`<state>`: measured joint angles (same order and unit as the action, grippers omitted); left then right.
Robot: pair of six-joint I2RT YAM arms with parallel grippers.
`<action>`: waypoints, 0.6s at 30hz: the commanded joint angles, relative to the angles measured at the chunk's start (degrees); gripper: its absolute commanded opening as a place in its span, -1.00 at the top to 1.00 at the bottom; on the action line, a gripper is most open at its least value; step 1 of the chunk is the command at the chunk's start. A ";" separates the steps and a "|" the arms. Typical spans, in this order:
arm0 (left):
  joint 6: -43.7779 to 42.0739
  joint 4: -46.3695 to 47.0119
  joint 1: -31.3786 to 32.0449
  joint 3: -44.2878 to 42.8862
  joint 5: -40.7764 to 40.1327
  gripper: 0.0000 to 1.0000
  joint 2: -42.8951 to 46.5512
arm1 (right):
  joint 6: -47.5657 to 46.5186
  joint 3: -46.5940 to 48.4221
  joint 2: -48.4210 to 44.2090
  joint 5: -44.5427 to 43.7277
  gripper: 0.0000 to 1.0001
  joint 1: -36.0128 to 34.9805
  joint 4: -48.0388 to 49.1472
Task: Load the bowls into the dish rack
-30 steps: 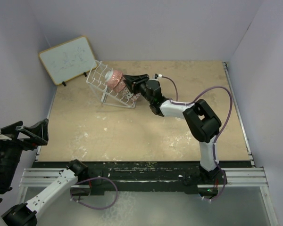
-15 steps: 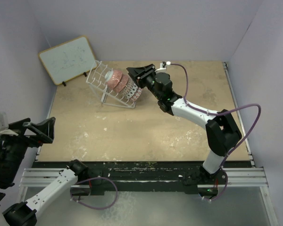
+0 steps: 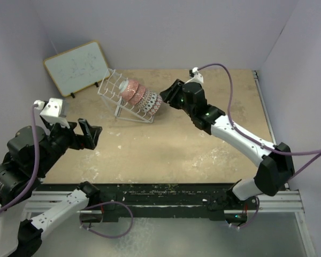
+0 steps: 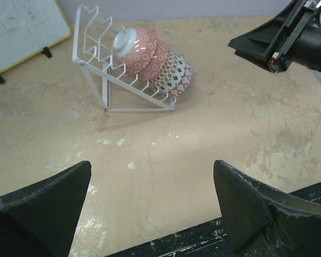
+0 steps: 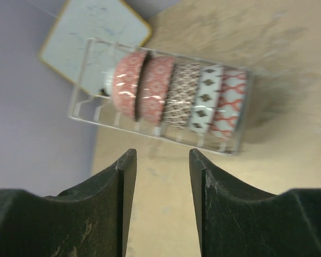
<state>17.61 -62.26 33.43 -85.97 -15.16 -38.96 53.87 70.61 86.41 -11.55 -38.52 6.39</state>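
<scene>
Dish rack [image 3: 110, 84], upper left: five bowls [image 3: 142, 97] slotted; loading looks complete. Left end effector [image 4: 152, 166], right end effector [image 5: 161, 155]: spread, empty.

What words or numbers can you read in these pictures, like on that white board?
No text can be read anywhere.
Whiteboard: faint scribbles, too blurred to read.
Bowls in the dish rack: patterns only, no words or numbers.

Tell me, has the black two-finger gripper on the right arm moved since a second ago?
Yes. The black right gripper has backed off rightward, away from the white wire dish rack.
</scene>
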 commanded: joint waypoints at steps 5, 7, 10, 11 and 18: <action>4.86 7.18 0.13 1.86 3.48 -0.98 -4.43 | -17.32 2.38 -7.36 -18.96 -0.33 0.03 -23.99; 5.82 7.07 0.14 1.77 2.15 -0.98 -5.45 | -17.94 1.40 -8.65 -22.80 -0.54 0.03 -26.54; 7.80 6.68 0.14 1.99 -0.99 -0.98 -6.29 | -18.46 -0.11 -11.10 -25.24 -0.86 0.04 -28.18; 8.63 6.52 0.14 2.15 -2.11 -0.98 -6.45 | -18.53 -0.46 -11.69 -26.00 -0.92 0.09 -28.62; 14.48 3.10 0.14 1.81 -8.96 -0.98 -9.66 | -18.26 -1.43 -14.05 -28.43 -1.00 0.08 -31.25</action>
<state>27.81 -58.78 33.45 -83.74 -19.05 -46.76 36.56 69.71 74.13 -35.53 -38.50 -22.41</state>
